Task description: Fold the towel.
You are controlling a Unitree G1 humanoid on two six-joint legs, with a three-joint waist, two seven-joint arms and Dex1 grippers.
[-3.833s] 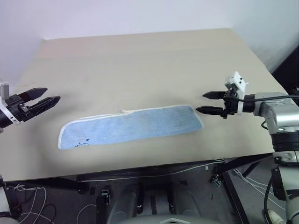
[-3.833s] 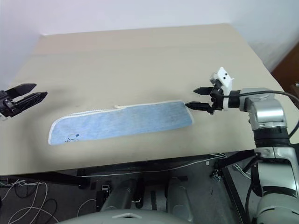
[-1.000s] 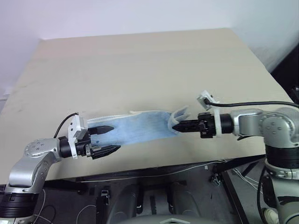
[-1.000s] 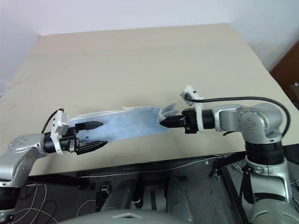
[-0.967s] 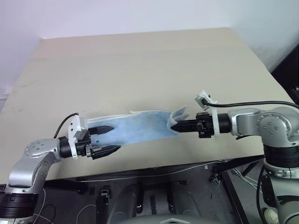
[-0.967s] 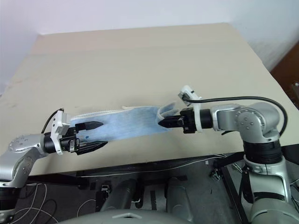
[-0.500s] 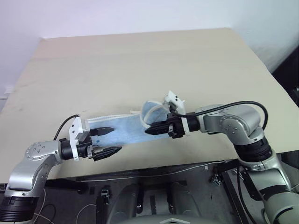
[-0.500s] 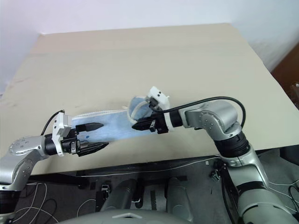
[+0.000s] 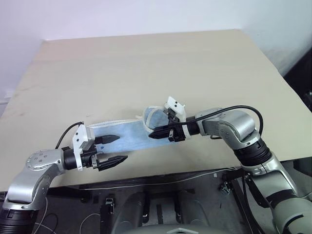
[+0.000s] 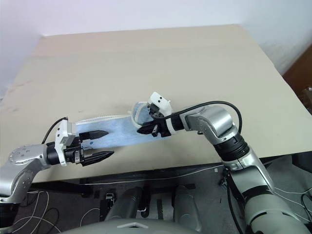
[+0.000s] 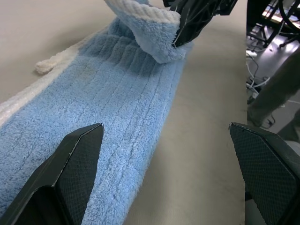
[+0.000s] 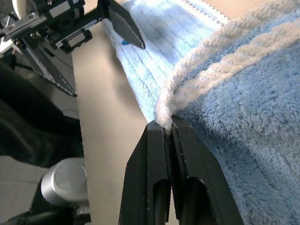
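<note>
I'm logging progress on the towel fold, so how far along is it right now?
Done: the towel is already a narrow strip on the table. In hand: the right gripper, jaws shut on the towel's right end, holds it lifted and curled over the strip. The left gripper hovers at the other end, jaws open. Left: lay the lifted end down onto the middle of the strip and let go.

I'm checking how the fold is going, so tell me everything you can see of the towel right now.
The towel is light blue terry cloth with whitish stitched edging, lying as a long narrow strip on the tan table. Its right end is lifted and curled back over the strip, pinched at the edge by the shut right gripper. The rest lies flat. The open left gripper straddles the left end without gripping it. A white loop tag sticks out from the far edge.
</note>
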